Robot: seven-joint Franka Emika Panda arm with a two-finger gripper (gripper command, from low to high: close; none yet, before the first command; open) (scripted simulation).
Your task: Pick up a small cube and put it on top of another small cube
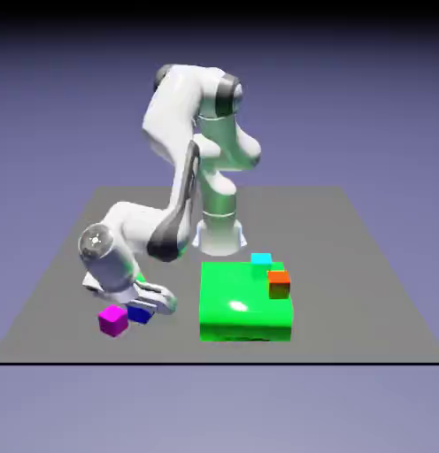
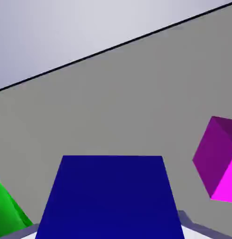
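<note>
In the hand view the tool [image 2: 111,231] is clamped on the dark blue cube [image 2: 111,198], which fills the lower frame and hides both fingertips; the magenta cube [image 2: 216,161] lies just beside it, cut off at the edge. The step in hand appears to be the grasp-and-carry: next the blue cube must be lifted clear and centred above the magenta one. Farther across the grey desk [image 1: 365,265], the exterior view shows the green block [image 1: 245,305], orange cube [image 1: 279,283] and cyan cube [image 1: 260,259]; the hand hides the grip.
</note>
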